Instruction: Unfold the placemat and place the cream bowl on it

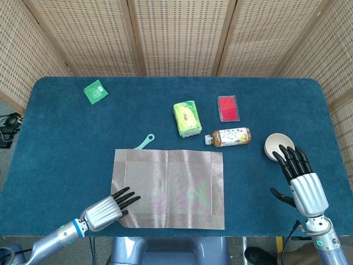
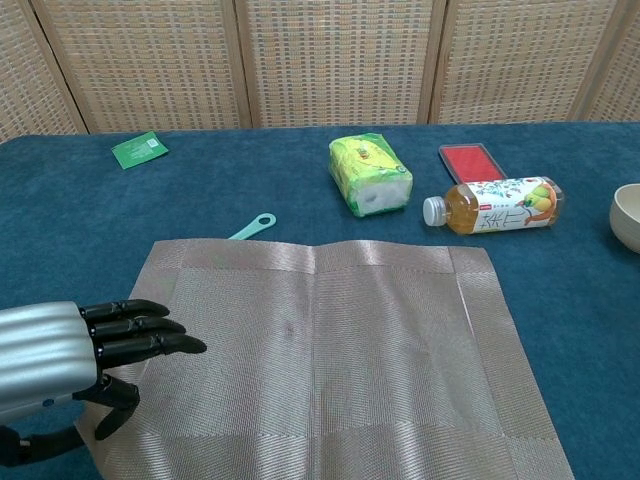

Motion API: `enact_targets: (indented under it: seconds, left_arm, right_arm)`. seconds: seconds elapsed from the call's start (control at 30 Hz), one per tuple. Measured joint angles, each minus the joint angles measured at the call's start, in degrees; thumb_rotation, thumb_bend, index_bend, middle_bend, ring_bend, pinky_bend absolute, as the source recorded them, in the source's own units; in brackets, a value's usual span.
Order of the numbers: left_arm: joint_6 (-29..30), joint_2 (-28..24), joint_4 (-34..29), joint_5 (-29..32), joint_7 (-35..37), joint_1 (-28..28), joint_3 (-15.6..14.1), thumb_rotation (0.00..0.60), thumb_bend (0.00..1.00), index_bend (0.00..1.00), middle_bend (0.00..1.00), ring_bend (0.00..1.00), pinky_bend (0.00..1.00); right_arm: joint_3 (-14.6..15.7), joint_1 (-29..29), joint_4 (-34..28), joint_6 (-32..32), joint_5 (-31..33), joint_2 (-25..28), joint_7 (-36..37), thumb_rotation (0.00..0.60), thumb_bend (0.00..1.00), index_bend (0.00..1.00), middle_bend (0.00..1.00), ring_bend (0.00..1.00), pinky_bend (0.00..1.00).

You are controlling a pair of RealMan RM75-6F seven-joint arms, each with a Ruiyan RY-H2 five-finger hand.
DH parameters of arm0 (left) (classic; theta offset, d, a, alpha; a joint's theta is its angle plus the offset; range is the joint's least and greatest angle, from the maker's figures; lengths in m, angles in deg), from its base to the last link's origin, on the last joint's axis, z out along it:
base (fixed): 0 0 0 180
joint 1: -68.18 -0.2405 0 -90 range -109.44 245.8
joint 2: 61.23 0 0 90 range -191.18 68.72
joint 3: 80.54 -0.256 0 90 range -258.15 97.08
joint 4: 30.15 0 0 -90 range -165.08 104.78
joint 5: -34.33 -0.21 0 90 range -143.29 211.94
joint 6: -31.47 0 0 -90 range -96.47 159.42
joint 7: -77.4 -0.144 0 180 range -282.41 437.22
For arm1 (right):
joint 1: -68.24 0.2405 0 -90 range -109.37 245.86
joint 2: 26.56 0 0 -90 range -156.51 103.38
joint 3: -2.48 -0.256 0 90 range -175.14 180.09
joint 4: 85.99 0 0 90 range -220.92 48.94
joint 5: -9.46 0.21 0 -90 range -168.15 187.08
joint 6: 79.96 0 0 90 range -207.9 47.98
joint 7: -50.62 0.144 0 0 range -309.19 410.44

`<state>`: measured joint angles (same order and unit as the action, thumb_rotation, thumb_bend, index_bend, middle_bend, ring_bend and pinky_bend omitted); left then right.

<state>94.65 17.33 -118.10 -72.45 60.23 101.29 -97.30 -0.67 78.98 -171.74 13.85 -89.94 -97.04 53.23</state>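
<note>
The left hand point(image 1: 105, 208) pinches the near-left corner of the placemat point(image 1: 169, 187), fingers point(image 2: 140, 328) stretched flat over its top and thumb curled beneath. The mat lies spread open, square to the counter's point(image 1: 66, 138) near edge. The right hand point(image 1: 300, 179) hovers released, fingers apart, at the near side of the cream bowl point(image 1: 276, 146), which sits well right of the mat across bare counter.
</note>
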Motion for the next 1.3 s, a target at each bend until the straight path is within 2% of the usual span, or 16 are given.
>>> enact_targets:
  seconds: [0.27, 0.37, 0.4, 0.43, 0.47, 0.5, 0.53, 0.57, 0.8, 0.93, 1.13, 1.3]
  left_arm:
    - [-1.0, -0.3, -1.2, -0.3, -0.9, -0.1, 0.5, 0.6, 0.53, 0.78, 0.0, 0.0, 0.0]
    - [-1.2, -0.5, -1.4, -0.3, -1.1, -0.2, 0.8, 0.6, 0.47, 0.72, 0.0, 0.0, 0.0]
    - [-1.3, -0.6, -1.5, -0.4, -1.1, -0.2, 0.8, 0.6, 0.36, 0.63, 0.0, 0.0, 0.0]
    - [-1.4, -0.7, -1.5, -0.5, -1.0, -0.2, 0.8, 0.6, 0.21, 0.48, 0.0, 0.0, 0.0]
    - [-1.4, -0.7, -1.5, -0.6, -0.8, -0.2, 0.8, 0.6, 0.11, 0.34, 0.0, 0.0, 0.0]
    - [-1.4, -0.8, -1.5, -0.8, -0.6, -0.1, 0.8, 0.6, 0.02, 0.16, 0.0, 0.0, 0.0]
    - [-1.3, -0.9, -1.5, -1.0, -0.3, -0.1, 0.7, 0.6, 0.0, 0.04, 0.0, 0.0, 0.0]
    - [-1.2, -1.1, -1.6, -1.2, 0.3, 0.0, 0.6, 0.6, 0.0, 0.01, 0.0, 0.0, 0.0]
    - [4.7, -5.0, -3.6, -2.8, 6.6, -0.1, 1.0, 0.6, 0.0, 0.0, 0.0, 0.0, 0.0]
    - [9.6, -8.9, -6.3, -1.9, 8.0, -1.1, 2.8, 0.6, 0.0, 0.0, 0.0, 0.0, 0.0]
    - [15.3, -11.3, -10.1, 5.1, 7.6, -4.2, 7.9, 0.6, 0.0, 0.0, 0.0, 0.0, 0.0]
    - [18.9, -12.1, -13.1, 14.9, 4.0, -7.5, 12.8, 0.6, 0.0, 0.0, 0.0, 0.0, 0.0]
  right_arm:
    - [-0.1, 0.0, -0.1, 0.0, 0.0, 0.1, 0.2, 0.6, 0.0, 0.04, 0.0, 0.0, 0.0]
    - [-0.2, 0.0, -0.1, 0.0, 0.0, 0.1, 0.4, 0.6, 0.0, 0.04, 0.0, 0.0, 0.0]
    - [-0.2, 0.0, -0.1, 0.0, 0.0, 0.1, 0.4, 0.6, 0.0, 0.04, 0.0, 0.0, 0.0]
    - [-0.2, 0.0, -0.1, 0.0, 0.0, 0.1, 0.3, 0.6, 0.0, 0.04, 0.0, 0.0, 0.0]
    - [-0.2, 0.0, -0.1, -0.1, 0.0, 0.1, 0.4, 0.6, 0.0, 0.04, 0.0, 0.0, 0.0]
    - [-0.2, 0.0, -0.1, -0.1, 0.0, 0.1, 0.4, 0.6, 0.0, 0.04, 0.0, 0.0, 0.0]
    - [-0.2, 0.0, -0.1, -0.1, 0.0, 0.1, 0.4, 0.6, 0.0, 0.04, 0.0, 0.0, 0.0]
    - [-0.2, 0.0, -0.1, -0.1, 0.0, 0.1, 0.3, 0.6, 0.0, 0.04, 0.0, 0.0, 0.0]
    - [-0.2, 0.1, -0.1, -0.7, 0.3, 0.0, -0.1, 0.6, 0.0, 0.04, 0.0, 0.0, 0.0]
    - [-0.3, 0.2, 0.1, -1.3, 0.8, -0.2, -0.4, 0.6, 0.0, 0.04, 0.0, 0.0, 0.0]
    - [-0.8, 0.6, 1.1, -3.4, 3.1, -0.7, -0.7, 0.6, 0.0, 0.04, 0.0, 0.0, 0.0]
    - [-2.0, 1.9, 2.2, -8.0, 7.4, -1.2, -0.9, 0.6, 0.0, 0.05, 0.0, 0.0, 0.0]
